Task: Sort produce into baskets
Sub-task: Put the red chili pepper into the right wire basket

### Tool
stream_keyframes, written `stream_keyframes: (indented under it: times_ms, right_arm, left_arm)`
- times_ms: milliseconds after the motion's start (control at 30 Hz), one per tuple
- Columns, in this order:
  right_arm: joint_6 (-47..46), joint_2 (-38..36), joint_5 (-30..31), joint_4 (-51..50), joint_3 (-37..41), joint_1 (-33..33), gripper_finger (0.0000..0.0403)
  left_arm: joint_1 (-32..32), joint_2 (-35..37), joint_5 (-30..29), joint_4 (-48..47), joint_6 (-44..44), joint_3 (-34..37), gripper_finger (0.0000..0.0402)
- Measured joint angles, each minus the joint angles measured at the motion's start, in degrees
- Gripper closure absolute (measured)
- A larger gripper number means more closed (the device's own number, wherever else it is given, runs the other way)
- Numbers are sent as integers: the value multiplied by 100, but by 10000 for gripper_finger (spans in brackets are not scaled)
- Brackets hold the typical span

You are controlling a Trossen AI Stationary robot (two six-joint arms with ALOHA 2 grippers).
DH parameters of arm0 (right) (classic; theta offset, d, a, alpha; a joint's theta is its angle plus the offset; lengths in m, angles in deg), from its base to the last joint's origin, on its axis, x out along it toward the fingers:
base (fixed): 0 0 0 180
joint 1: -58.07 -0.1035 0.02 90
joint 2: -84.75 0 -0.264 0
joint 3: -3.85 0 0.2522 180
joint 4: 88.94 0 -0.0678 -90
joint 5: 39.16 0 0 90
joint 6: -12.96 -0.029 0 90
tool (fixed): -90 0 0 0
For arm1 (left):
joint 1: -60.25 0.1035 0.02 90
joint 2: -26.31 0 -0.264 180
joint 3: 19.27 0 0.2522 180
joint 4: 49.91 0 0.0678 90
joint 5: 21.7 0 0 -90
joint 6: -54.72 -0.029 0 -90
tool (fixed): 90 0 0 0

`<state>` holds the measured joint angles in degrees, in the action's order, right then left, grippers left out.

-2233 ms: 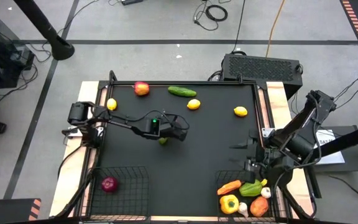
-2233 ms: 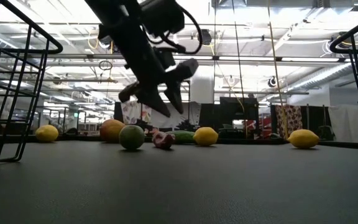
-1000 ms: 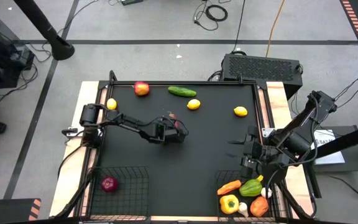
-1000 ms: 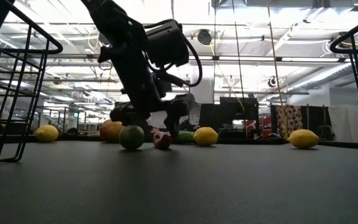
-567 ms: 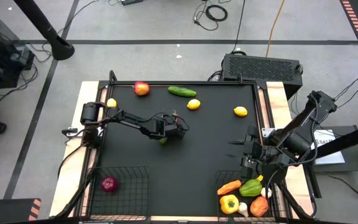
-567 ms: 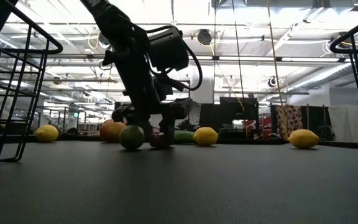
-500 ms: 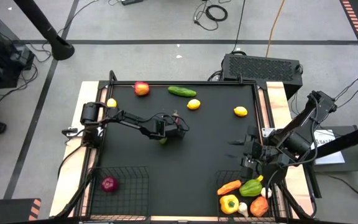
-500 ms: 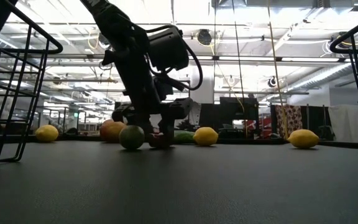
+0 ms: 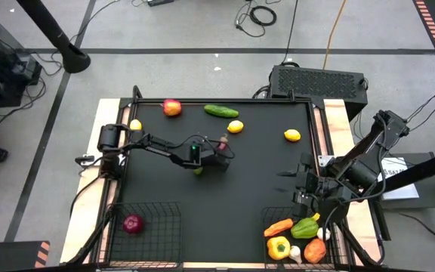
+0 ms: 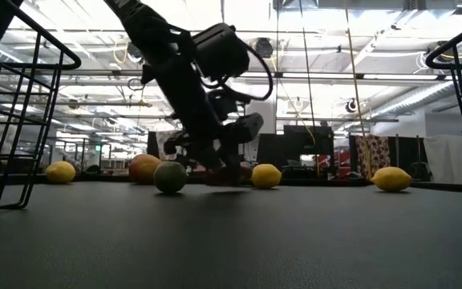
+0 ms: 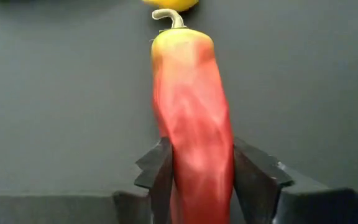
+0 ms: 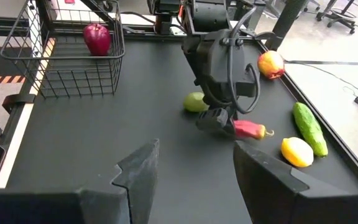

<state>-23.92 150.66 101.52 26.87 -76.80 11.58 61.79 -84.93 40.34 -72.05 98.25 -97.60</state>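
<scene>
Left basket: holds one dark red apple; well apart from the working fingers.

Left gripper: mid-worktop, fingers clamped on the red chili, lower body between them, stem end pointing away. Lime just beside the fingers, lemon beyond the chili's tip, apple and cucumber farther off.

Chili handling, judged: light, slender, smooth, somewhat soft; likely to pivot or slip if held at the tip. Best taken across its thick middle, moderate squeeze.

Right gripper: waits beside the right basket, fingers apart, empty. That basket holds peppers, carrot, garlic.
</scene>
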Motion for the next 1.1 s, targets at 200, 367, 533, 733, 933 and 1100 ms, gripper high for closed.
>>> stream_keyframes:
  times_ms: [200,367,533,733,933,1100]
  right_arm:
    - [39,0,7,0,0,0,206]
    - [430,-13,19,136,-7,0,206]
    - [866,-187,48,126,-468,-5,206]
    - [1238,-302,9,129,-1065,-126,206]
    - [1543,-369,-1,305,-1282,-207,206]
    - [2173,-383,1,1043,-1327,-207,206]
  left_arm:
    - [-134,47,856,70,-662,-438,258]
    - [-440,52,1603,75,-1119,-938,259]
    - [-858,52,1882,74,-1466,-1327,259]
    - [-1256,52,1893,288,-1925,-1796,259]
    - [-1606,41,1875,1343,-2496,-2072,259]
    - [-1813,-78,1868,1949,-2794,-2094,260]
